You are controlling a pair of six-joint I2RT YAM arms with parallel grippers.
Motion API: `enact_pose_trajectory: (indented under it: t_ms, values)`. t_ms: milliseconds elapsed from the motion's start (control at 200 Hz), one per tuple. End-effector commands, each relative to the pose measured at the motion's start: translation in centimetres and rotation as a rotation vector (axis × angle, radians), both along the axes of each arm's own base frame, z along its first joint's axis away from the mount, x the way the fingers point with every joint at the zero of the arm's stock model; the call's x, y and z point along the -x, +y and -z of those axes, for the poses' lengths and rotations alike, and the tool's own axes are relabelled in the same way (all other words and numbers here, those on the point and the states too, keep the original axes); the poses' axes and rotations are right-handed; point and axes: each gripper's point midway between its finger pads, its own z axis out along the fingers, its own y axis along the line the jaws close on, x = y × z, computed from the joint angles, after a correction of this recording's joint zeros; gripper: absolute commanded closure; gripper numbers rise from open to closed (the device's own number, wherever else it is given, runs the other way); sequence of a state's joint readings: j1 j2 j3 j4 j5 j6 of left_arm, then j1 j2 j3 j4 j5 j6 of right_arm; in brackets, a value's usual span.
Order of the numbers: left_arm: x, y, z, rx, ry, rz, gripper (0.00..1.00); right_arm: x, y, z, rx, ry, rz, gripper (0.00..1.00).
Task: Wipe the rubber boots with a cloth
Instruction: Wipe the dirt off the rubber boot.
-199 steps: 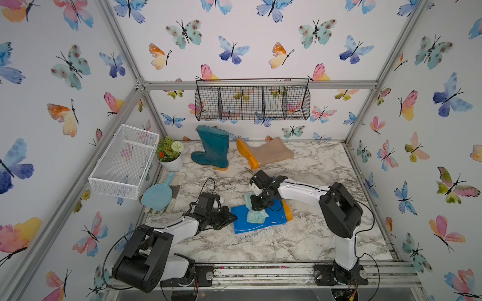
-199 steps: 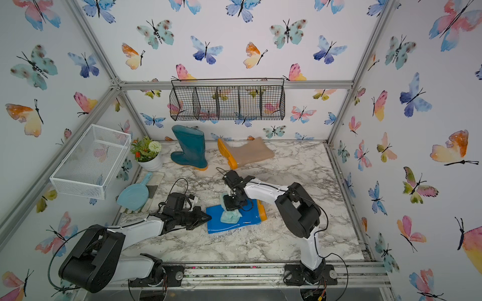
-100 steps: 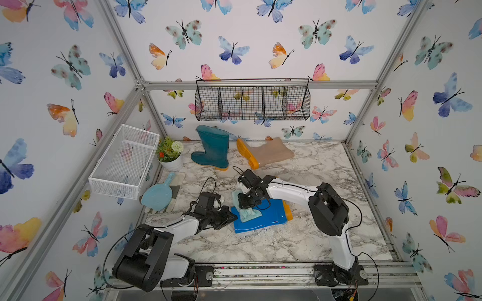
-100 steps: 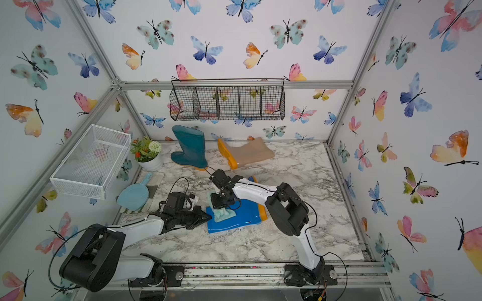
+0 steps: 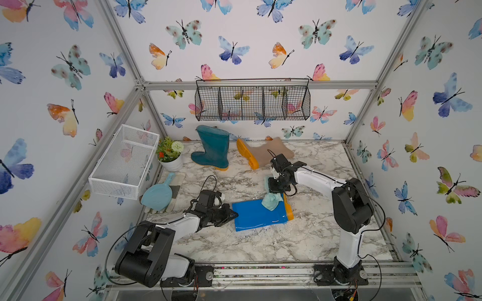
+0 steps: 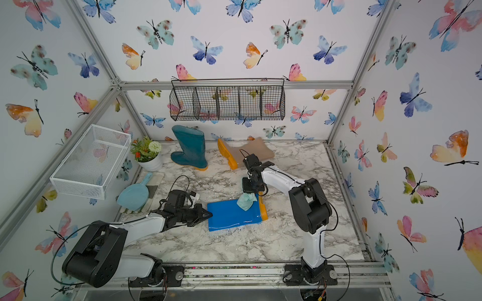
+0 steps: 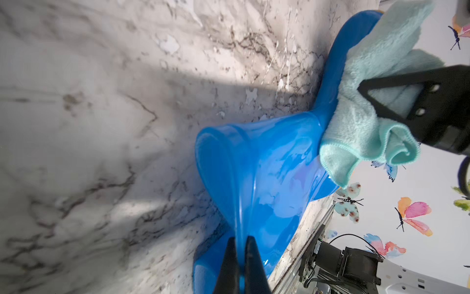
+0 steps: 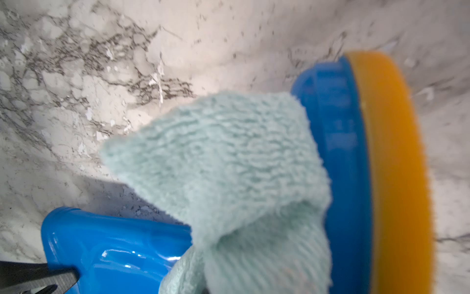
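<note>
A white wire basket point(image 5: 114, 186) hangs on the left wall. Below it a light blue scoop point(image 5: 156, 196) lies at the left edge of the tabletop point(image 5: 307, 234), with a potted plant point(image 5: 170, 155) behind it in the back corner. The left arm point(image 5: 182, 224) reaches low across the front. The left jaws are pinched shut on the rim of the shaft opening of the blue boot point(image 5: 257, 215); the left wrist view shows the thin blue wall squeezed between the two fingertips point(image 7: 230, 267). At the back the teal boot point(image 5: 212, 148) stands upright on its orange sole, just right of the plant and below a black wire basket point(image 5: 253, 103) on the back wall. The blue boot lies on its side at front centre, opening toward the left arm, orange sole toward the right. The cloth point(image 5: 271, 201) hangs bunched from the right jaws, which are closed on its upper part. Its lower folds rest on the blue boot's ankle, just beside the sole. The beige boot point(image 5: 277, 146) lies on its side at the back, sole turned toward the teal boot. The right arm point(image 5: 315, 178) comes in from the front right.
</note>
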State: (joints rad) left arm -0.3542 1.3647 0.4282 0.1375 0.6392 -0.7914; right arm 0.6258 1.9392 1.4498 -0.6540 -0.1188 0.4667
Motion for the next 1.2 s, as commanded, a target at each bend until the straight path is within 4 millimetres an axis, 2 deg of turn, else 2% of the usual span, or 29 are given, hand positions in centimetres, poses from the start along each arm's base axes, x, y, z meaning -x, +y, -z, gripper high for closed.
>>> enact_pose_trajectory:
  t_ms: [0, 180, 270, 355, 576, 656, 731, 811, 871, 976, 1021, 1051, 1096, 1156, 1196]
  values:
    - [-0.1, 0.1, 0.3, 0.007, 0.007, -0.003, 1.00, 2.8, 2.5, 0.7, 0.083, 0.002, -0.110, 0.98]
    - [-0.2, 0.0, 0.4, 0.011, 0.010, -0.010, 1.00, 9.7, 11.1, 1.9, -0.007, 0.064, -0.305, 0.98]
    - [-0.2, -0.1, 0.3, 0.018, 0.010, -0.012, 1.00, 11.4, 12.2, 3.1, -0.034, 0.120, -0.320, 0.98]
    - [-0.2, -0.1, 0.1, 0.023, 0.007, -0.010, 1.00, 10.7, 9.9, 4.3, 0.011, 0.128, -0.272, 0.98]
    - [1.1, 0.0, 0.9, 0.014, 0.045, -0.017, 1.00, 6.2, -1.2, 5.4, 0.036, 0.140, -0.003, 0.98]
    - [1.8, 0.0, 1.2, 0.006, 0.051, -0.017, 1.00, 4.9, -2.4, 5.1, 0.082, 0.111, 0.021, 0.98]
    - [2.0, 0.1, 1.3, 0.000, 0.051, -0.022, 1.00, 4.5, -0.5, 4.1, 0.029, 0.094, 0.024, 0.98]
    - [1.9, 0.1, 1.2, 0.003, 0.047, -0.030, 1.00, 5.4, 3.5, 2.8, -0.032, 0.062, -0.016, 0.98]
    - [1.6, 0.0, 0.8, 0.019, 0.043, -0.041, 1.00, 7.2, 7.3, 2.2, -0.060, 0.049, -0.075, 0.98]
    - [1.2, -0.1, 0.2, 0.050, 0.026, -0.065, 1.00, 11.8, 14.6, 1.2, -0.148, 0.038, -0.216, 0.98]
    - [1.1, -0.2, 0.1, 0.052, 0.021, -0.069, 1.00, 13.6, 16.6, 1.1, -0.174, 0.042, -0.273, 0.98]
    - [1.0, -0.1, 0.1, 0.049, 0.018, -0.070, 1.00, 14.1, 16.9, 1.3, -0.167, 0.046, -0.282, 0.98]
    - [1.0, -0.1, 0.1, 0.042, 0.016, -0.065, 1.00, 14.5, 16.0, 2.1, -0.142, 0.066, -0.263, 0.98]
    - [1.0, -0.1, 0.1, 0.033, 0.017, -0.063, 1.00, 14.1, 13.2, 3.3, -0.089, 0.074, -0.202, 0.97]
    - [1.1, 0.0, 0.1, 0.033, 0.014, -0.061, 1.00, 14.0, 10.3, 4.5, -0.057, 0.101, -0.150, 0.98]
